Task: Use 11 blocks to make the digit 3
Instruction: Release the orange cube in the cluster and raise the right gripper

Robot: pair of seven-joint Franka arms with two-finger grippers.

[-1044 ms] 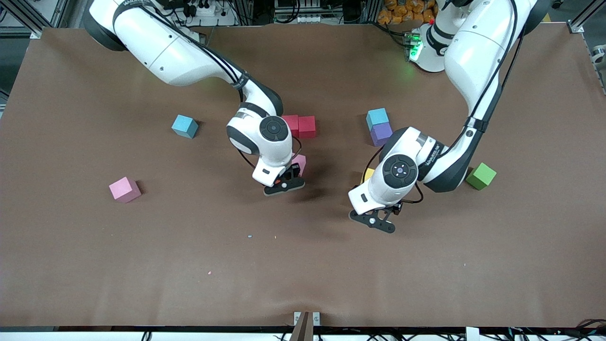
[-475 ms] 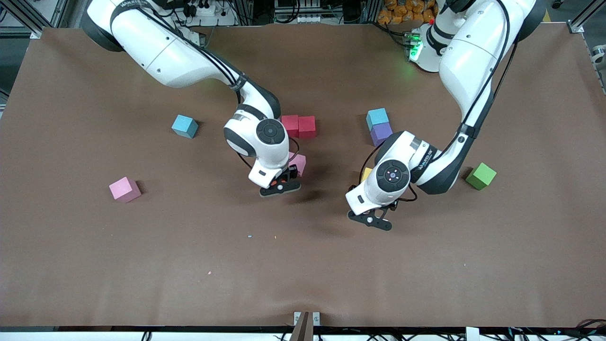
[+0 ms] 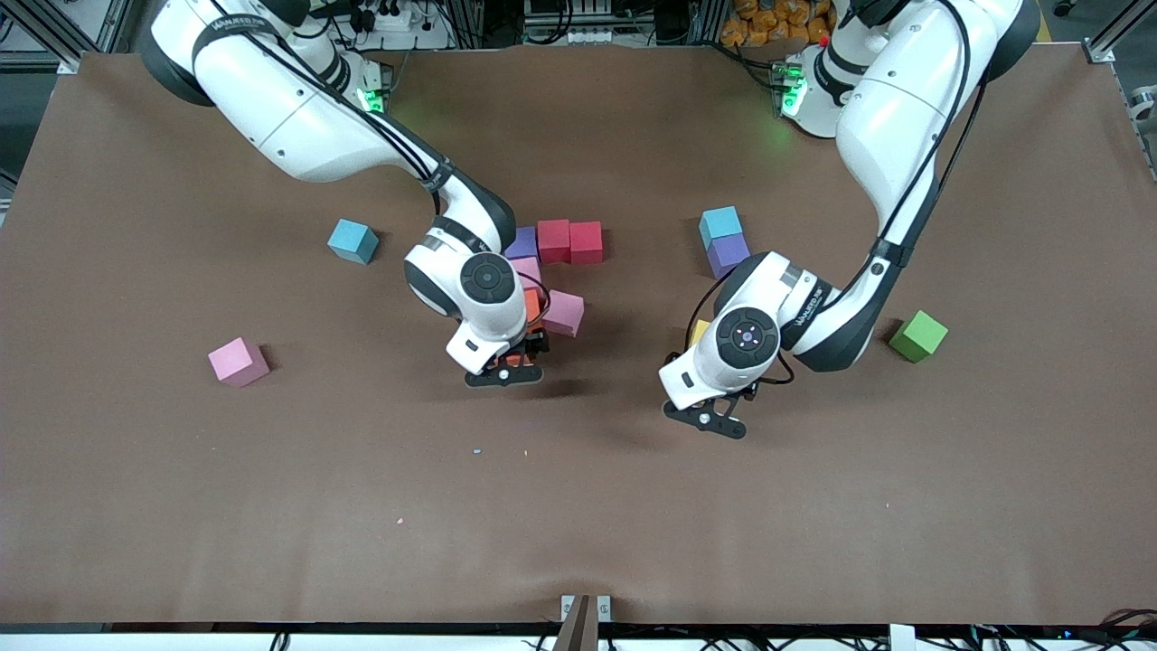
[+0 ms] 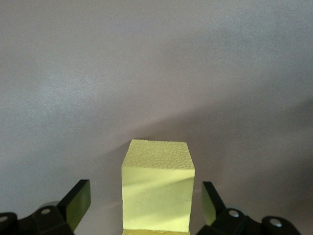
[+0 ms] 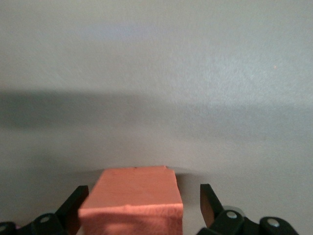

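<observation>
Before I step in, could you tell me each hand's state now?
Left hand: open around a yellow block.
Right hand: open around an orange block.

The yellow block between the left gripper's spread fingers looks like foam, matt, with a fine pebbled grain. The orange block between the right gripper's fingers has the same dull, slightly fuzzy foam surface. The fingers look like black plastic with a faint sheen. The table under both grippers has a brown matt covering, cloth-like and softly rippled. The arm shells are glossy white plastic.
</observation>
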